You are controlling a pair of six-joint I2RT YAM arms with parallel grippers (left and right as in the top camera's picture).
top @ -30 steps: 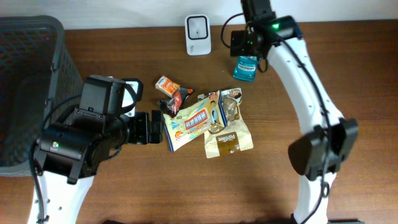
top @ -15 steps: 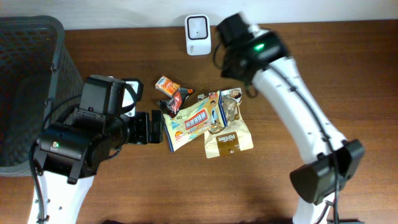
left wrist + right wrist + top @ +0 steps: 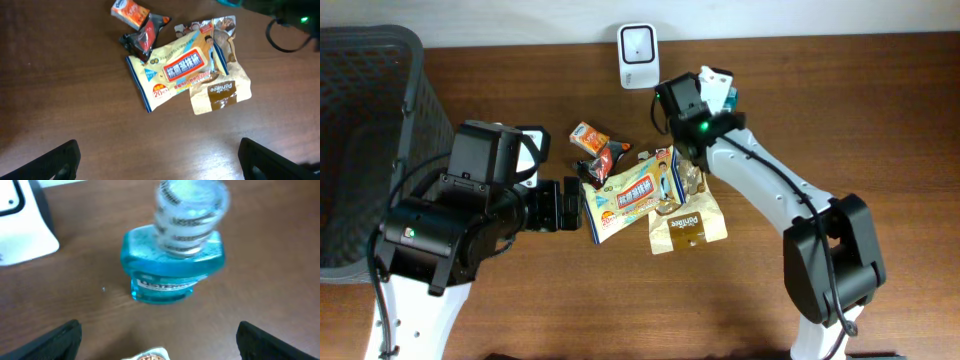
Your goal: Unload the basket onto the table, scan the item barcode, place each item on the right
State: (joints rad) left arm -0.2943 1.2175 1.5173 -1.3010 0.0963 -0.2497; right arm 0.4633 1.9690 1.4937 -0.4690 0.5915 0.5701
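Note:
A heap of packets lies mid-table: a yellow-and-blue wipes pack (image 3: 628, 195) (image 3: 177, 70), a tan pouch (image 3: 686, 226) (image 3: 220, 92), a small orange box (image 3: 588, 134) (image 3: 129, 10) and a black-red wrapper (image 3: 603, 160) (image 3: 145, 35). A blue mouthwash bottle (image 3: 729, 97) (image 3: 172, 265) stands upright behind the heap, partly hidden by the right arm from overhead. The white scanner (image 3: 638, 42) (image 3: 20, 225) stands at the back edge. My right gripper (image 3: 688, 100) (image 3: 159, 342) hangs open just short of the bottle, holding nothing. My left gripper (image 3: 568, 205) (image 3: 160, 162) is open left of the heap, empty.
A dark mesh basket (image 3: 370, 120) fills the far left of the table. A clear snack bag (image 3: 692, 168) lies in the heap under the right forearm, and one packet's corner (image 3: 147, 355) shows between the right fingers.
The right arm has swung from behind the bottle to the left and forward, now between the scanner, bottle and heap. The left arm and all items have stayed put.

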